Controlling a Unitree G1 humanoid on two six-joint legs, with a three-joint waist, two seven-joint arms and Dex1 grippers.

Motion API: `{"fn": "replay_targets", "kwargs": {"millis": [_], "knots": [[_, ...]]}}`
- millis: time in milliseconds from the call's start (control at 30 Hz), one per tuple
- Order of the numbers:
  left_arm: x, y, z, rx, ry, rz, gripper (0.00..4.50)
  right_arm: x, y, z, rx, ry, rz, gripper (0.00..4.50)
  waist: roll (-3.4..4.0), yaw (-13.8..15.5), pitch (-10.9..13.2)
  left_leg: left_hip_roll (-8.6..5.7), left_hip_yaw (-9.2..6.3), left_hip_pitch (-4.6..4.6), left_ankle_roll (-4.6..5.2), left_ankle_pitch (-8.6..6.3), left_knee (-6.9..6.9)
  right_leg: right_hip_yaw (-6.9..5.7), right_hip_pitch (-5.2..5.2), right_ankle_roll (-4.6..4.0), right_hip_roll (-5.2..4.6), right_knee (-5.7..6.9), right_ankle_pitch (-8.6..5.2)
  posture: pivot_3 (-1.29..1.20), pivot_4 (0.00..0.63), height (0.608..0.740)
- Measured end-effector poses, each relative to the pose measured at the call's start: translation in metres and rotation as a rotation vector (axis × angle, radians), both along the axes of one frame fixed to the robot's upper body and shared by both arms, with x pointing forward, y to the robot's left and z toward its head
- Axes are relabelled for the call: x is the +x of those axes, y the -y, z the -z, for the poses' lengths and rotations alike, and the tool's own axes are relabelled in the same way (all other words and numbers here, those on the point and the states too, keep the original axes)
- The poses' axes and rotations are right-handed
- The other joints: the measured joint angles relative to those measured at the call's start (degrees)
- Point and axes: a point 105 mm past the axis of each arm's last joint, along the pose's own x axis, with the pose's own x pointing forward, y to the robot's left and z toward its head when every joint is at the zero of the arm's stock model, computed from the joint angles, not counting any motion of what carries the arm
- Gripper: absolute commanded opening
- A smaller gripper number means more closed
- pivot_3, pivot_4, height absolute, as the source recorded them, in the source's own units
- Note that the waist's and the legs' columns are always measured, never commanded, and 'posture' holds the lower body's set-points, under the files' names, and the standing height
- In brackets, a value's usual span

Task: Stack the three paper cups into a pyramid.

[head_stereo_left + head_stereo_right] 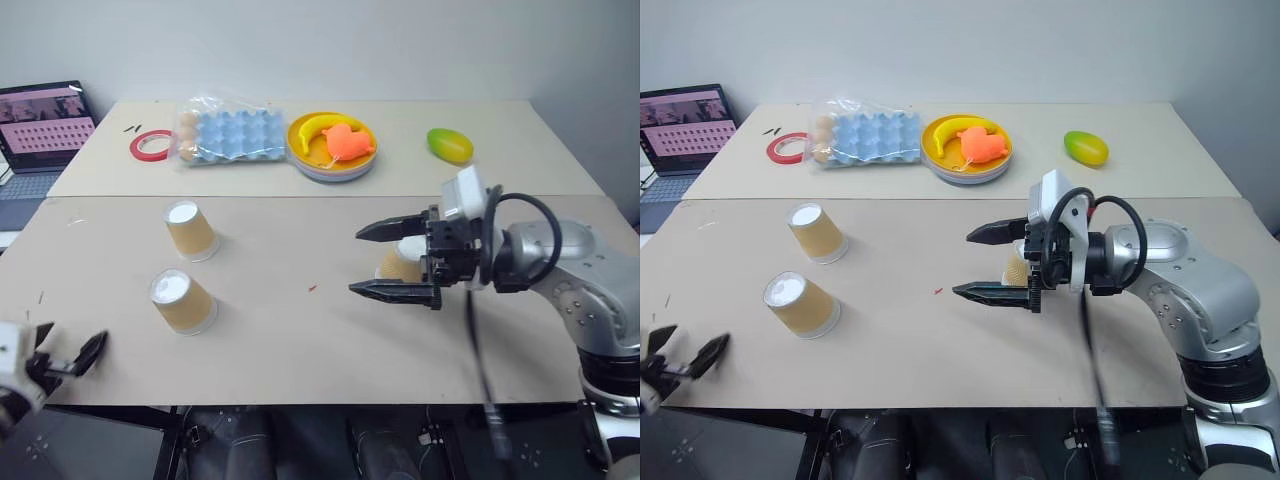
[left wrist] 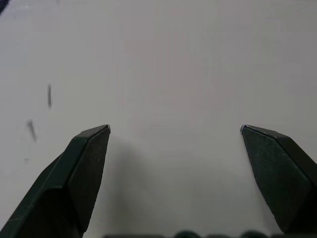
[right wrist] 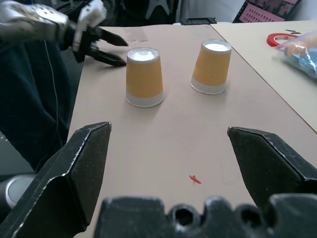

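Two cups upside down, third behind right end effector

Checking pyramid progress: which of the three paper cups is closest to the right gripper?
The cup partly hidden behind the open right gripper. The other two stand upside down, far to its left.

The right arm is silver metal with a looping black cable; black serrated jaws, white wrist block.
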Motion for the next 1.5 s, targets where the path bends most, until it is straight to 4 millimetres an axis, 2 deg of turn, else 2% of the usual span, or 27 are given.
{"fn": "replay_targets", "kwargs": {"millis": [100,267,400,600,800,1133,1233,1300,1500], "knots": [[-0.004,0.028,-0.006,0.016,-0.057,0.195,4.5,0.011,0.0,0.009,-0.002,-0.011,0.019,4.47,-0.02,0.66,0.0,0.0,0.11,-0.05,-0.05,0.01,0.13,0.08,-0.03,0.01,-0.07,0.0,-0.02,0.0,0.15,0.641],[0.019,0.082,-0.022,0.015,0.012,0.444,4.5,0.02,-0.005,0.016,0.001,-0.015,0.021,4.47,-0.03,1.1,-0.01,0.0,0.2,-0.37,-0.04,0.02,0.05,0.14,-0.35,0.3,-0.05,0.0,0.35,0.0,0.15,0.641],[0.03,0.1,-0.026,-0.001,0.036,0.505,4.5,0.021,-0.004,0.015,-0.001,-0.004,0.031,4.47,-0.05,0.48,-0.01,0.01,0.18,-0.42,-0.02,0.02,-0.11,0.14,-0.34,0.07,0.0,0.05,0.49,0.0,0.15,0.641],[0.041,0.11,-0.033,-0.015,0.063,0.54,4.5,0.021,0.0,0.016,-0.001,0.006,0.063,4.47,-0.06,-0.12,0.0,0.02,0.13,-0.4,-0.02,0.02,-0.11,0.1,-0.42,0.05,0.04,0.18,0.48,0.0,0.15,0.641],[0.061,0.123,-0.054,-0.024,0.135,0.591,4.5,0.019,0.003,0.018,-0.005,0.013,0.099,4.47,-0.07,-0.16,0.0,0.01,0.15,-0.35,-0.13,0.09,0.06,0.15,-0.42,0.12,0.04,0.21,0.49,0.0,0.15,0.641],[0.071,0.134,-0.04,-0.103,0.076,0.599,4.5,0.02,0.008,0.014,-0.012,0.03,0.147,4.47,-0.07,-0.35,0.0,0.01,0.12,-0.41,-0.11,0.09,-0.08,0.13,-0.26,0.08,0.06,0.31,0.5,0.0,0.15,0.641],[0.073,0.135,-0.04,-0.114,0.078,0.595,3.83,0.022,0.012,0.012,-0.016,0.031,0.169,4.5,-0.07,-0.33,0.0,0.0,0.12,-0.36,-0.11,0.09,0.0,0.14,-0.41,0.09,0.06,0.33,0.5,0.0,0.15,0.641],[0.074,0.136,-0.043,-0.116,0.092,0.597,3.08,0.022,0.013,0.011,-0.014,0.034,0.177,4.5,-0.07,-0.31,0.0,0.0,0.13,-0.34,-0.11,0.1,0.05,0.14,-0.39,0.09,0.06,0.33,0.5,0.0,0.15,0.641],[0.078,0.141,-0.045,-0.113,0.106,0.612,3.08,0.024,0.014,0.012,-0.017,0.035,0.192,4.5,-0.07,-0.27,0.0,0.0,0.13,-0.38,-0.11,0.1,0.01,0.14,-0.36,0.09,0.06,0.34,0.5,0.0,0.15,0.641]]}}
